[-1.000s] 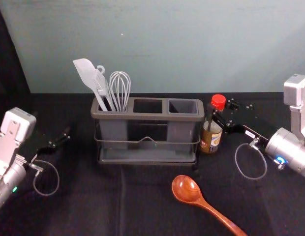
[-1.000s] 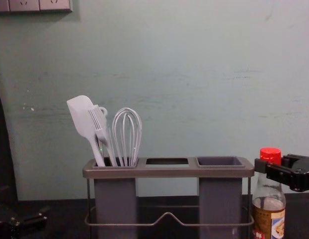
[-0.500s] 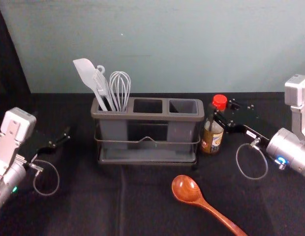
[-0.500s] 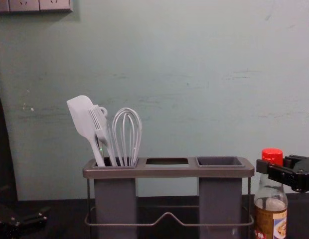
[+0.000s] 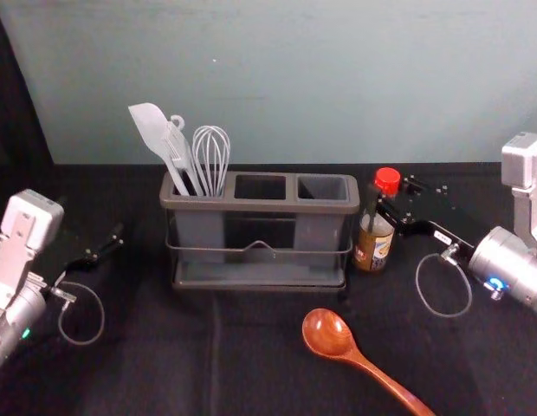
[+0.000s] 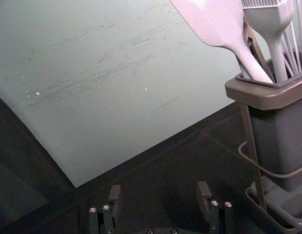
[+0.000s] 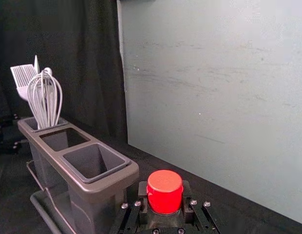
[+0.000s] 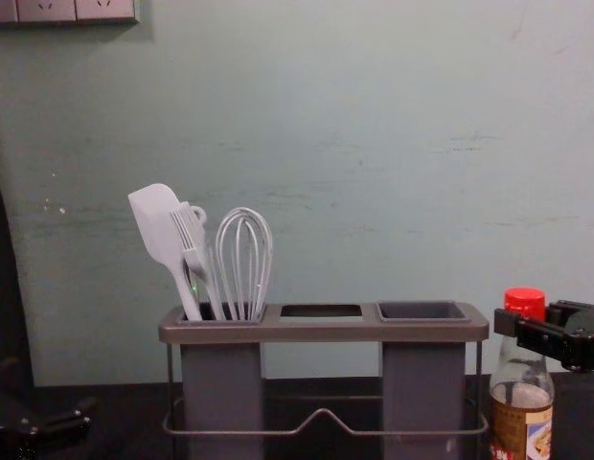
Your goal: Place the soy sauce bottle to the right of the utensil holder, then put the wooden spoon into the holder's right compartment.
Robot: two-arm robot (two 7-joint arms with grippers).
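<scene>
The soy sauce bottle stands upright just right of the utensil holder, a narrow gap between them. My right gripper is shut on its neck, below the red cap. In the right wrist view the cap sits between the fingertips of that gripper. The chest view shows the bottle beside the holder's right end. The wooden spoon lies in front of the holder, handle toward the near right. My left gripper is idle at the left; its wrist view shows that gripper open.
A white spatula, a brush and a whisk stand in the left compartment. The middle compartment and right compartment have bare openings. A wall rises behind the black-covered table.
My right gripper and the bottle have shifted slightly right together, away from the holder, and sunk a little in the chest view. The left arm and spoon have stayed put.
</scene>
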